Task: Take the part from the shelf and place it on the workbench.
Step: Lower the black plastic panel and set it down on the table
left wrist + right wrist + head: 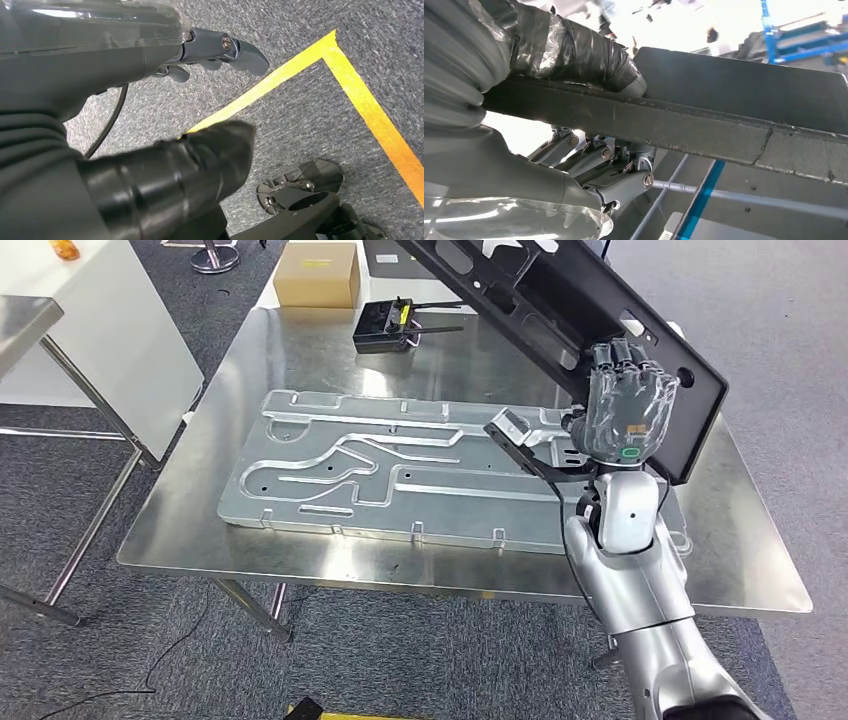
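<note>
A long black panel-like part (540,300) with cut-outs hangs tilted over the far right of the steel workbench (300,350). It runs from the top of the head view down to my right hand (628,410), which grips its near end above the table's right side. In the right wrist view the thumb (574,50) lies on one face of the part's edge (704,125) and the fingers (624,175) curl under the other. My left hand (90,65) hangs over grey carpet, fingers apart, holding nothing.
A large machined aluminium plate (380,465) covers the middle of the workbench. A black remote controller (385,325) and a cardboard box (318,275) sit at its far side. A white table (110,320) stands to the left. Yellow floor tape (360,100) runs below my left hand.
</note>
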Robot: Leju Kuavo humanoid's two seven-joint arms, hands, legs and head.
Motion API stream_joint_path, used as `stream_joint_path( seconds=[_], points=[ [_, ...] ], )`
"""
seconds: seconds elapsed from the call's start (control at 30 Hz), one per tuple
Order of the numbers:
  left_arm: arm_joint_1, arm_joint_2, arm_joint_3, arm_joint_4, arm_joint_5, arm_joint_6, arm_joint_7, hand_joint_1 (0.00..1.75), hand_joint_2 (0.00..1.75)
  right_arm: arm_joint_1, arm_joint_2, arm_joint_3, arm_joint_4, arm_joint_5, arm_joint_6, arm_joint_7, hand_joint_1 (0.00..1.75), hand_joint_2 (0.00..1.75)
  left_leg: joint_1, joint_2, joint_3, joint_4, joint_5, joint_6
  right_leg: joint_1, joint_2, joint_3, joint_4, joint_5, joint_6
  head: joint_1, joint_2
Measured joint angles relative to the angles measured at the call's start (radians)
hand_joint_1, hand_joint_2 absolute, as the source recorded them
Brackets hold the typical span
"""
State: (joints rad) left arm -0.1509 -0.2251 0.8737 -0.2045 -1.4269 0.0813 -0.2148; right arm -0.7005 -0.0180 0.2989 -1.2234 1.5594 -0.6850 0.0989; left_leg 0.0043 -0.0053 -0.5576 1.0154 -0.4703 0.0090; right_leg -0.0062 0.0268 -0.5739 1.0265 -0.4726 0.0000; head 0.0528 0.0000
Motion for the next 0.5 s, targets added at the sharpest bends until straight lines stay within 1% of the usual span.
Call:
stream_joint_path(
  seconds=[0.1,0.2,0.33,0.5],
  points=[
    [0.0,0.0,-0.006,0.0,0.001,-0.001,0.002,0.0,0.0,-0.064,-0.035,0.068,0.093,0.007,0.017,0.082,1.68,1.75,0.0,0.0,0.0,0.0,0.001,0.0,0.0,0.0,0.0,0.0,0.001,0.0,0.0,0.0],
    [0.0,0.0,-0.012,0.0,0.006,-0.001,0.003,0.0,0.0,-0.11,-0.061,0.143,0.178,0.008,0.03,0.128,1.64,1.75,0.0,0.0,0.0,0.0,0.001,0.0,0.0,0.0,0.0,0.0,0.001,0.0,0.0,0.0],
    [-0.001,0.0,-0.022,0.0,0.015,0.0,0.007,0.0,0.0,-0.141,-0.078,0.253,0.294,0.008,0.048,0.156,1.69,1.75,0.0,0.0,0.0,0.0,0.001,0.0,0.0,0.0,0.0,0.0,0.001,0.0,0.0,0.0],
    [-0.002,0.0,-0.029,0.0,0.02,0.0,0.012,0.0,0.0,-0.138,-0.079,0.348,0.444,0.008,0.041,0.176,1.68,1.75,0.0,-0.001,-0.001,0.0,0.001,0.0,0.0,-0.001,-0.001,0.0,0.001,0.0,0.0,0.0]
  ],
)
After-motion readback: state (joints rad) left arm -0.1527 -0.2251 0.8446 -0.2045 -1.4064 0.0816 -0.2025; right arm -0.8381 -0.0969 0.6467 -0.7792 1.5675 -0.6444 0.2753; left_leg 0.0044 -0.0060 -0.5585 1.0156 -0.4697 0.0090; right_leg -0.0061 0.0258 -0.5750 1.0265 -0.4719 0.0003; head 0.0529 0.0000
